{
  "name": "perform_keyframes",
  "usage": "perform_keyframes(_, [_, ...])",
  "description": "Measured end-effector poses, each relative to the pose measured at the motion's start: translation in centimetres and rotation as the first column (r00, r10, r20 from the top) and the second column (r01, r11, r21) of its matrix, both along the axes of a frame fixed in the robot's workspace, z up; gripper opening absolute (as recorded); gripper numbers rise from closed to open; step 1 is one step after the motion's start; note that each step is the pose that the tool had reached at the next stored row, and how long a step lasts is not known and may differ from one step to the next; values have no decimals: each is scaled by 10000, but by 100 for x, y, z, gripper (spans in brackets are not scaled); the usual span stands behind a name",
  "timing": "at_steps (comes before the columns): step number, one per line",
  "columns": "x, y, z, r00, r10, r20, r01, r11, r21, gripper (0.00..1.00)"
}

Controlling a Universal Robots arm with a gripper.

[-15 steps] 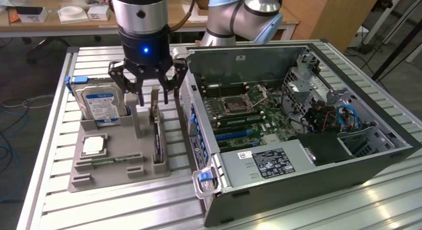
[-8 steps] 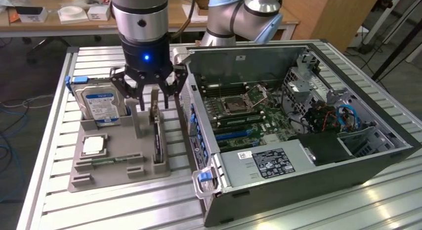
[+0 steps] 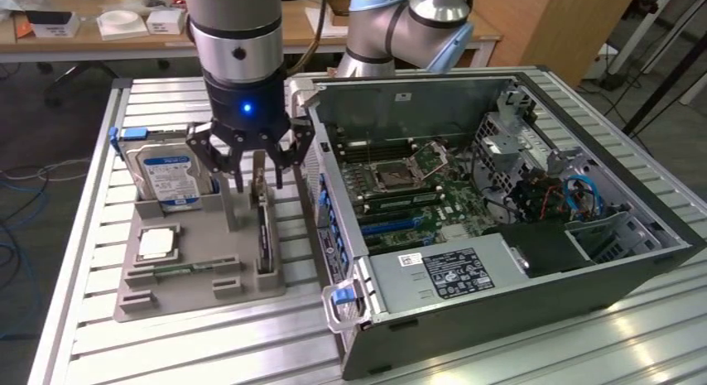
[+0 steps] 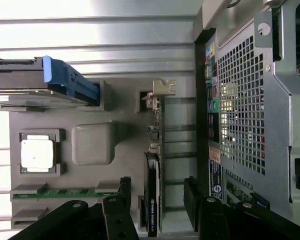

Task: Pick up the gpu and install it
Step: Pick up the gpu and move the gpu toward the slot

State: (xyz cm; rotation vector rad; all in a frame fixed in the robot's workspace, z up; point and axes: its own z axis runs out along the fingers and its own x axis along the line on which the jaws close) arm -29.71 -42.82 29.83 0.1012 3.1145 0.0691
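Observation:
The gpu [image 3: 264,236] stands on edge in a slot of the grey tray [image 3: 188,298], a thin card with a black cover on one face. In the wrist view the gpu [image 4: 154,150] appears edge-on, its silver bracket [image 4: 160,90] at one end and the black cover [image 4: 151,200] near my fingers. My gripper [image 3: 257,182] hangs just above the card's middle. It is open, with one finger on each side of the card and no contact that I can see. In the wrist view the gripper [image 4: 157,215] straddles the card, its black fingers [image 4: 117,212] apart.
On the same tray, a silver hard drive [image 3: 171,174] with a blue-white label stands upright, a CPU [image 3: 158,243] lies flat, and a RAM stick [image 3: 182,269] lies in its slot. The open computer case [image 3: 618,277] sits on the exterior view's right, motherboard [image 3: 415,199] exposed.

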Motion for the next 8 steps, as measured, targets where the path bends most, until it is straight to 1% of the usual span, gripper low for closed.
perform_keyframes(8, [0, -29, -102, 10000, 0, -1, 0, 10000, -2, 55])
